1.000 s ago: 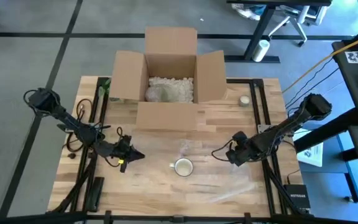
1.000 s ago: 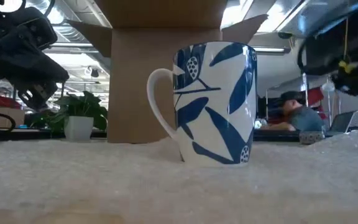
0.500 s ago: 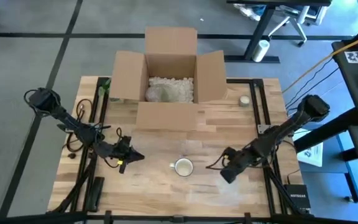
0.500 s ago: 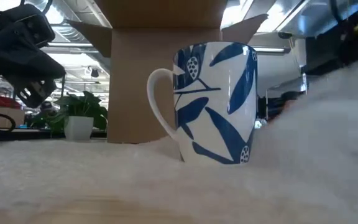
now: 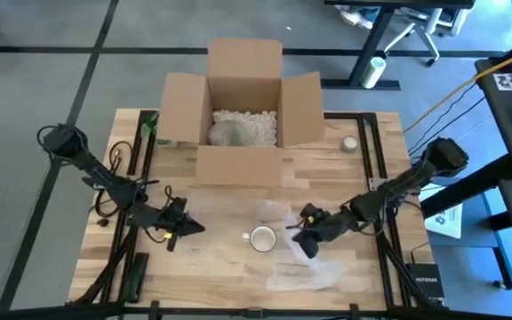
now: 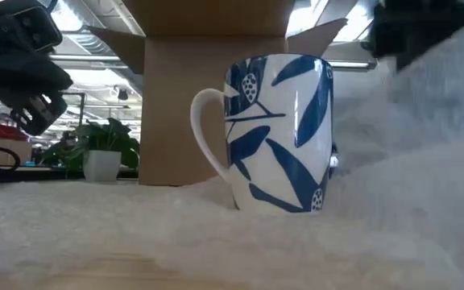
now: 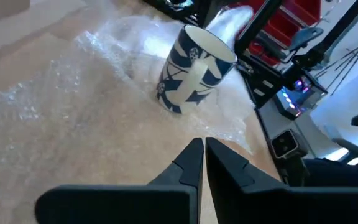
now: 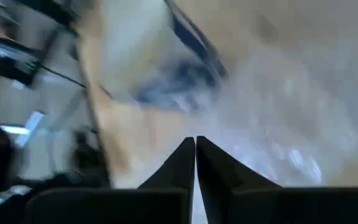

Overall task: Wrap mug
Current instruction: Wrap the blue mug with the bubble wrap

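A white mug with blue leaves (image 5: 262, 238) (image 6: 280, 133) (image 7: 191, 68) stands upright on a clear sheet of bubble wrap (image 5: 308, 274) (image 7: 98, 56) spread on the wooden table, its handle toward the table's left. My right gripper (image 5: 300, 241) (image 8: 195, 144) is just right of the mug, shut on the wrap, whose right part (image 6: 425, 153) rises beside the mug. My left gripper (image 5: 192, 228) (image 7: 202, 148) hovers left of the mug, shut and holding nothing. My right gripper has the wrap's right part (image 5: 309, 252) between its shut fingers, which hide the exact place of contact. That part is raised off the table and hangs slack beside the mug. The rest of the sheet lies flat under the mug.
An open cardboard box (image 5: 243, 107) with white filler stands at the table's far middle, its front flap down toward the mug. A small white roll (image 5: 349, 143) lies at the far right. Black frame rails (image 5: 376, 169) run along both sides.
My right gripper has gone toward the table's left edge, up to the mug, taking the wrap's right part with it. That part has lifted off the table and folded over toward the mug; the mug and the wrap under it have stayed put.
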Robot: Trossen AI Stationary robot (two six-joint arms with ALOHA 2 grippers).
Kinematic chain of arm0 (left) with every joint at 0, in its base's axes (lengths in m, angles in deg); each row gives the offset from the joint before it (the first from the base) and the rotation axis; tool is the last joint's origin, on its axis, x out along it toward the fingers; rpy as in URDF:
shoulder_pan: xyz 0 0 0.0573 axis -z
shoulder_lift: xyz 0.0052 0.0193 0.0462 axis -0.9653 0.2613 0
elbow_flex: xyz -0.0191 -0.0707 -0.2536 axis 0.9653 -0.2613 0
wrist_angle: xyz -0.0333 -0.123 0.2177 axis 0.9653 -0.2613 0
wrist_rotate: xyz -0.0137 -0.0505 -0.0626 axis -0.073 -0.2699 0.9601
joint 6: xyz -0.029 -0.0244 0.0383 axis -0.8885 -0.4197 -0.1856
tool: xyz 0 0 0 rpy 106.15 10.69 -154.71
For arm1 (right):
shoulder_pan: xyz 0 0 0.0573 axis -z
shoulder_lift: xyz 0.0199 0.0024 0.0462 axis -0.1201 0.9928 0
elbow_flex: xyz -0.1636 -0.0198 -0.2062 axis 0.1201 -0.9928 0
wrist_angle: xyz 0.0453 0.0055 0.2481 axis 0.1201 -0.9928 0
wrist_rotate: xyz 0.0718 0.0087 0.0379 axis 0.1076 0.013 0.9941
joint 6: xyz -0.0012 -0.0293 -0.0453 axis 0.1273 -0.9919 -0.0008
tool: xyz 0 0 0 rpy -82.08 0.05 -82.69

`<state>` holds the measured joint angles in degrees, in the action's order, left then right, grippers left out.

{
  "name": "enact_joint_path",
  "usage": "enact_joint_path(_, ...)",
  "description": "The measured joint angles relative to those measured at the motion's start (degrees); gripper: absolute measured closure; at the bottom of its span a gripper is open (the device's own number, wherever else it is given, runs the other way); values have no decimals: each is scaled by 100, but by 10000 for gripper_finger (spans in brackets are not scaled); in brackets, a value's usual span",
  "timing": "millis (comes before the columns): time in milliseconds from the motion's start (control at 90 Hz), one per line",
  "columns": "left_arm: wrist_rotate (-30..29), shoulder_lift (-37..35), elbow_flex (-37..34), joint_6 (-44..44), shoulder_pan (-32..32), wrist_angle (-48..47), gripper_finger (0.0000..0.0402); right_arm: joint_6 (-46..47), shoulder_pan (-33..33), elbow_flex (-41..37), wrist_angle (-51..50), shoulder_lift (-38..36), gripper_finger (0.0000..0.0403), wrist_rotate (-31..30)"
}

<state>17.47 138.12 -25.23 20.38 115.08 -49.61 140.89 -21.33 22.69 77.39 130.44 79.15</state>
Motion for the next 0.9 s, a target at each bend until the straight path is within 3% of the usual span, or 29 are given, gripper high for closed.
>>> enact_joint_path(211,-197,0,0,-41,166,11,402,-528,328,4,547,2,403,231)
enact_joint_path(444,-306,0,0,-82,346,-36,402,471,251,-13,-2053,7,403,-402)
enact_joint_path(656,-438,0,0,-53,442,-39,402,521,116,2,-2334,-179,403,-819)
enact_joint_path(900,-445,0,0,-42,441,-46,402,740,85,142,-3909,-849,403,-968)
